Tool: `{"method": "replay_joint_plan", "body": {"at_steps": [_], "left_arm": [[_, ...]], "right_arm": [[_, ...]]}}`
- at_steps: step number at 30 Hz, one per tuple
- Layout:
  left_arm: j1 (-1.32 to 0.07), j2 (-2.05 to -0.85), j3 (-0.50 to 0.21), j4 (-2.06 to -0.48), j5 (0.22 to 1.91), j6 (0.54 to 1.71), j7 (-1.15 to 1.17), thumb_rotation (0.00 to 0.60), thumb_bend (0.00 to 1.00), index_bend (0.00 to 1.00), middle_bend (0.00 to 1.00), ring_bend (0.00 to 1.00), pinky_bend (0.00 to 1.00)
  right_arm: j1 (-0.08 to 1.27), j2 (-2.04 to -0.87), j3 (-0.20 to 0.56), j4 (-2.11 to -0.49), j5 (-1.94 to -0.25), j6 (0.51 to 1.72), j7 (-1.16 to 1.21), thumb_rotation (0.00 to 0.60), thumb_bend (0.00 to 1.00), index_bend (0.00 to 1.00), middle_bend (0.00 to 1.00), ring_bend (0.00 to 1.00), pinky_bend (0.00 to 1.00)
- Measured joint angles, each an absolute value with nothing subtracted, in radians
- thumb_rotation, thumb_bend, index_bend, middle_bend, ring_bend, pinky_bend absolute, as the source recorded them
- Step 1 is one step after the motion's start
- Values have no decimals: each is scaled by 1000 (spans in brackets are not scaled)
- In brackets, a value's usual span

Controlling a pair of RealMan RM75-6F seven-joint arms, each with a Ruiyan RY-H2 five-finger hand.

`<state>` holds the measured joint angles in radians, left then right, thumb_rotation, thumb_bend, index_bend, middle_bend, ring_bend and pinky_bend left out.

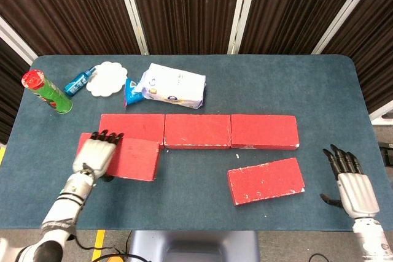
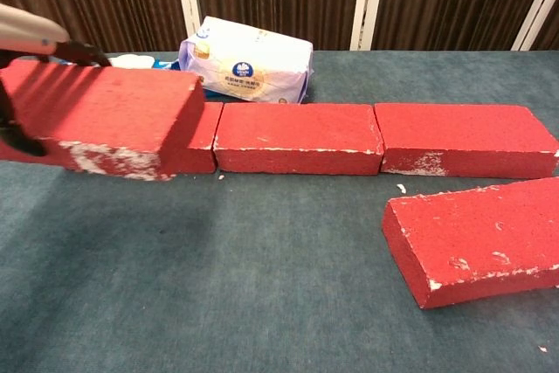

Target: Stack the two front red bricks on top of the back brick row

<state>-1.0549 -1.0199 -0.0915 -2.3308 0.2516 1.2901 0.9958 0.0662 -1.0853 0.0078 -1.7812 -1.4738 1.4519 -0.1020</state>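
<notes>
My left hand (image 1: 95, 153) grips one red brick (image 1: 129, 159) by its left end and holds it in the air, overlapping the front of the back row's left brick (image 1: 136, 126). In the chest view this lifted brick (image 2: 105, 120) hangs above the table with my left hand (image 2: 26, 41) showing at its left end. The back row (image 1: 199, 131) of three red bricks lies across the middle of the table. The other front brick (image 1: 266, 180) lies tilted on the table at the right. My right hand (image 1: 351, 183) hovers open to its right, holding nothing.
Behind the row lie a white tissue pack (image 1: 174, 86), a blue packet (image 1: 131, 93), a white plate (image 1: 104, 78), a blue bottle (image 1: 80, 80) and a green can (image 1: 47, 92) at the far left. The table's front edge (image 1: 196, 230) is close to both hands.
</notes>
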Motion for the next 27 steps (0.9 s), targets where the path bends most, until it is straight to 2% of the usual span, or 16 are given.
{"method": "replay_joint_plan", "body": {"at_steps": [11,19,27], "left_arm": [[-1276,-1173,-249,-2243,-93,1322,1103,600,238,0,122,6,155],[-1447,-1290,-387,-2011,-375,1341,1207,600,239,0,121,7,152],[-1496,-1352,-453,-1800,-513,1304,1292,600,238,0,121,6,148]], "right_arm": [[60,-1080,25,-1768,-1452,1447,-81,600,0,146,54,0,0],[73,-1087,28,-1769,-1432,1412,-104,600,0,146,54,0,0],[82,-1096,30,-1769,-1414,1389,-128,600,0,146,54,0,0]]}}
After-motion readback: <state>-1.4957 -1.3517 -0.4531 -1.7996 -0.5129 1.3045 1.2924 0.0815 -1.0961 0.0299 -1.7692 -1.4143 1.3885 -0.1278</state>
